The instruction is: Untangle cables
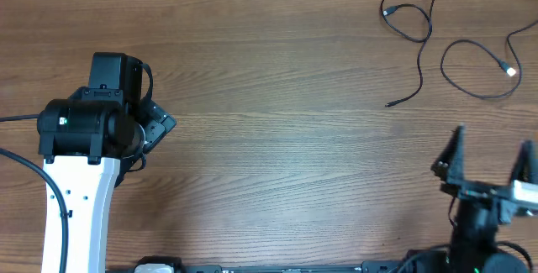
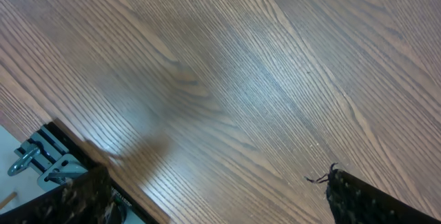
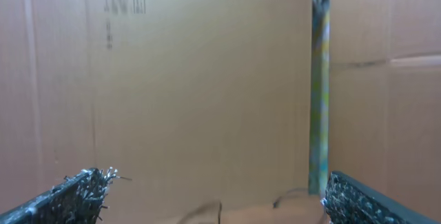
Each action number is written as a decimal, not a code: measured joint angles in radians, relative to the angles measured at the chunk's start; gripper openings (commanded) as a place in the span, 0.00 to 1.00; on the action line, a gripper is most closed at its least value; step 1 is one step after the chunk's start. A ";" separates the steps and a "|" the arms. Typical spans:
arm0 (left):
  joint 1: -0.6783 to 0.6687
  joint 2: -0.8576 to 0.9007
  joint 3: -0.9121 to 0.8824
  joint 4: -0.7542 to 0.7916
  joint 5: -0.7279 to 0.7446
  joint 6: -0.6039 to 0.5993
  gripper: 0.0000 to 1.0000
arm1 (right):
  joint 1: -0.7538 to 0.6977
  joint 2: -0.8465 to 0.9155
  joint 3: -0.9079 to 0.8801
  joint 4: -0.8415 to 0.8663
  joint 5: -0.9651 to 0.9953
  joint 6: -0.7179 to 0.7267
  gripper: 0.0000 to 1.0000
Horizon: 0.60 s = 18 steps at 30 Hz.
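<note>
Overhead: right gripper [image 1: 493,145] spread wide, empty, well apart from cables [image 1: 419,67].

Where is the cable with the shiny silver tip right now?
In the overhead view the silver-tipped cable lies near the table's far right corner, just right of the other black cable and beyond the right claw.

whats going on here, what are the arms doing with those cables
Two robot arms are at a wooden table to untangle two thin black cables. Right now neither arm holds anything: the left gripper is open over bare wood on the left, and the right gripper is open near the table's right front. The left cable and the silvery-tipped cable lie loosely looped at the far right, seemingly apart from each other.
</note>
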 measured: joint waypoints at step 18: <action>0.000 0.000 0.000 0.000 0.000 0.000 1.00 | 0.028 0.000 -0.333 -0.001 0.000 0.000 1.00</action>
